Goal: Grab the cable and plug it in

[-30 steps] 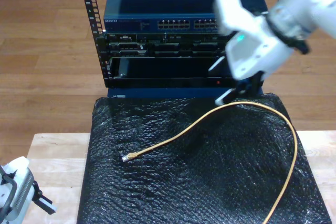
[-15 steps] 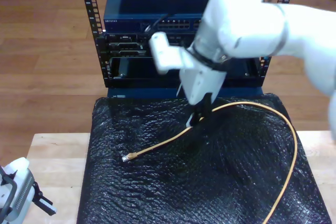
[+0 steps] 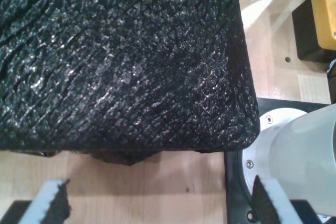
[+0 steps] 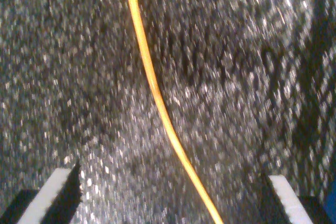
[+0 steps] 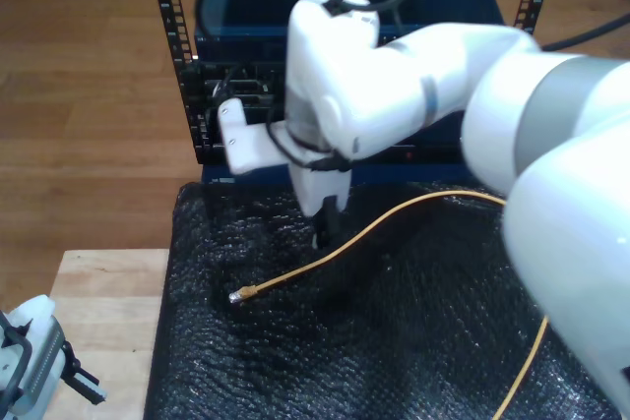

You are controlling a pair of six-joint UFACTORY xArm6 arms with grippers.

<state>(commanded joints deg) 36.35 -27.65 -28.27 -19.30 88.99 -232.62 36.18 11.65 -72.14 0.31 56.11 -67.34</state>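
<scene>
Rack (image 5: 187,66): stands behind the black mat (image 5: 394,341), at the exterior view's top.
Surface (image 5: 98,292): pale wood under the mat.
My second hand (image 5: 325,233): released, poised just above the cable (image 5: 335,251).
My first hand (image 3: 157,208): released, over the mat's edge.
Cable: yellow-orange, lying across the mat, its clear plug (image 5: 237,295) toward the exterior view's left.

This looks like a robotics lab set up for network hardware work. A black equipment rack (image 5: 187,66) holding a blue network switch (image 5: 246,7) and other rack units stands on a wood-plank floor (image 5: 89,125), just behind a pale wooden bench (image 5: 98,292) covered with a black bubble-textured mat (image 5: 394,341). A large white robot arm (image 5: 413,95) reaches over the mat, and a yellow box (image 3: 324,17) sits beside an arm's base.
</scene>
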